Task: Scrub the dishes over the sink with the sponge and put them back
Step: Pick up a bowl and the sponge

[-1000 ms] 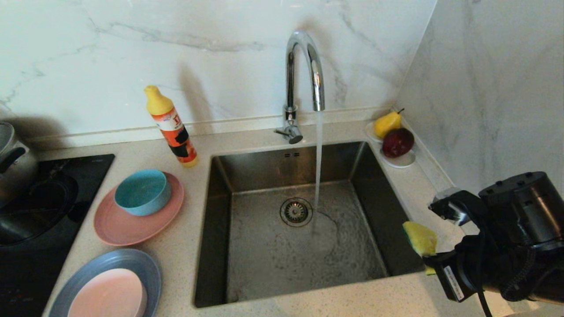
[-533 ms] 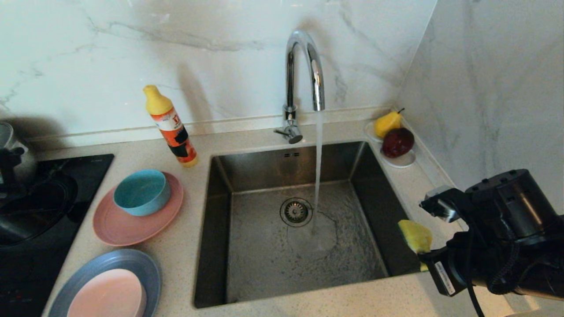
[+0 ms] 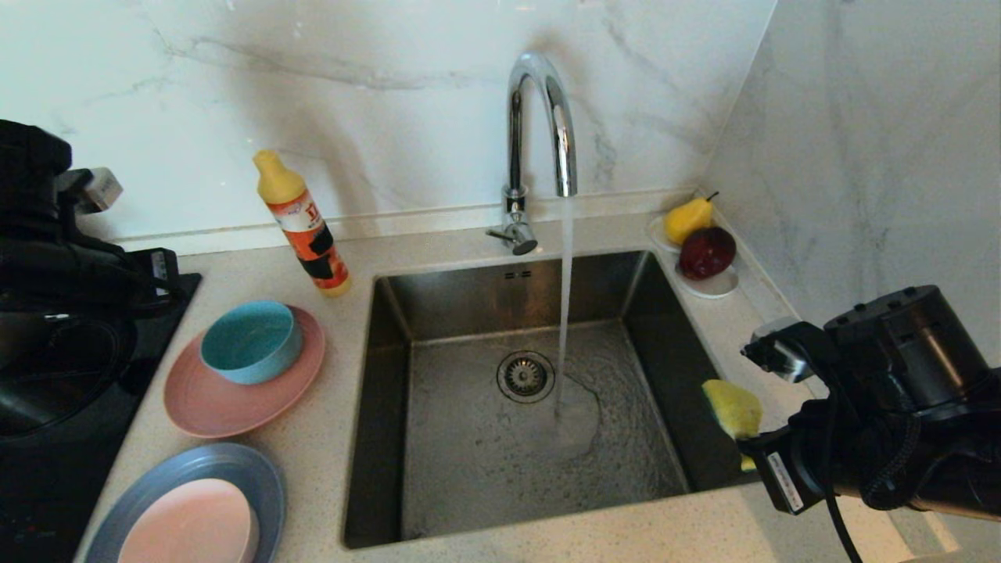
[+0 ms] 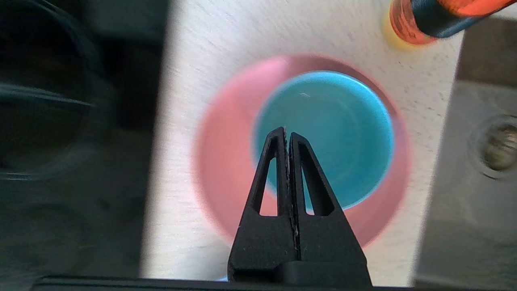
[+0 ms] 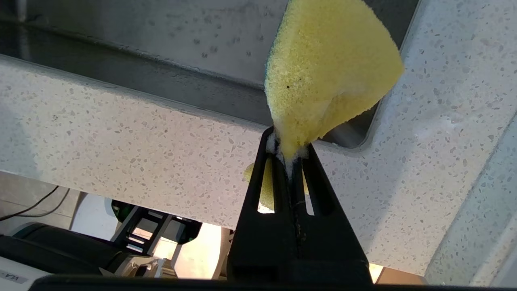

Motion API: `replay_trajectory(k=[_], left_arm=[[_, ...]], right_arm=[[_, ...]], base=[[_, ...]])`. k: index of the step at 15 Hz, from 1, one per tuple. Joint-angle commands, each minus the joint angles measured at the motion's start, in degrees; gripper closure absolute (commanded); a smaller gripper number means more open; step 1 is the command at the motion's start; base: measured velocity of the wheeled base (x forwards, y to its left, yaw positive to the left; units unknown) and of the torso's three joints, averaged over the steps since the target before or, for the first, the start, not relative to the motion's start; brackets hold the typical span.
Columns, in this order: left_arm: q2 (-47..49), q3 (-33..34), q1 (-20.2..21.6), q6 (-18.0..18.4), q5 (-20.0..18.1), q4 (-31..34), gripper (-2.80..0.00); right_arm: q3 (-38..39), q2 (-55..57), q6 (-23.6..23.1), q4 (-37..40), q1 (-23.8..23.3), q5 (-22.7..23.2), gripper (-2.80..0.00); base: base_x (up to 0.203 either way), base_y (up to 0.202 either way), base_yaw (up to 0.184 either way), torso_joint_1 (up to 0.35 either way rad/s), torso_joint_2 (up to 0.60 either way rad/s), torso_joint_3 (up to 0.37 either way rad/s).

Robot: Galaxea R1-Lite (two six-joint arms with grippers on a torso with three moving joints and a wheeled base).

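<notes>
A teal bowl (image 3: 250,342) stands on a salmon-pink plate (image 3: 235,399) left of the sink (image 3: 469,297). Nearer the front, a pale pink bowl (image 3: 188,524) rests on a grey-blue plate (image 3: 262,469). My left arm (image 3: 55,234) hangs above the hob at the far left. Its gripper (image 4: 286,131) is shut and empty, high above the teal bowl (image 4: 343,133) and the pink plate (image 4: 226,161). My right gripper (image 5: 288,151) is shut on the yellow sponge (image 5: 327,76), holding the sponge (image 3: 733,408) over the sink's right front corner.
Water runs from the chrome tap (image 3: 539,125) into the basin beside the drain (image 3: 525,375). A yellow and orange detergent bottle (image 3: 301,223) stands behind the dishes. A white saucer with a pear and an apple (image 3: 704,250) sits at the back right. The black hob (image 3: 78,438) fills the left.
My left arm has swung down into view at the left, above the hob and towards the teal bowl. The right gripper with the sponge has edged slightly left over the sink rim.
</notes>
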Motion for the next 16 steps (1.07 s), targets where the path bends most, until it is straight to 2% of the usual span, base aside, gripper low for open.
replay_trajectory(k=[1,3,5,6,9,11,16], left_arm=[[7.86,-4.44,0.28,-2.03,-1.16,2.36,0.0],[10.73,-7.56,0.27,-3.16,-1.44,5.29,0.0],[12.3,-8.75,0.29,-3.97,-1.48,5.53,0.0],[12.69,-9.04,0.29,-4.43,-1.5,5.54,-2.8],[13.03,-9.36,0.26,-5.04,-1.81,5.08,-2.8],[13.97,-11.01,0.21,-8.12,-1.81,5.65,-2.8],[16.87,-11.17,0.2,-12.06,-3.4,5.56,-2.8]], right_arm=[[0.15,-0.31,0.01,0.03,0.03,-0.06,0.0],[0.15,-0.57,0.01,0.03,0.03,-0.06,0.0],[0.32,-0.57,0.01,0.03,0.03,-0.06,0.0],[0.41,-0.57,0.01,0.03,0.12,-0.06,0.0],[0.55,-0.66,0.01,0.03,0.56,-0.06,0.0],[0.59,-0.84,0.01,0.03,0.56,-0.06,0.0],[0.76,-1.0,0.08,0.03,0.56,-0.06,0.0]], base=[[0.0,0.0,0.0,0.0,0.0,0.0],[0.0,0.0,0.0,0.0,0.0,0.0],[0.0,0.0,0.0,0.0,0.0,0.0],[0.0,0.0,0.0,0.0,0.0,0.0],[0.0,0.0,0.0,0.0,0.0,0.0],[0.0,0.0,0.0,0.0,0.0,0.0],[0.0,0.0,0.0,0.0,0.0,0.0]])
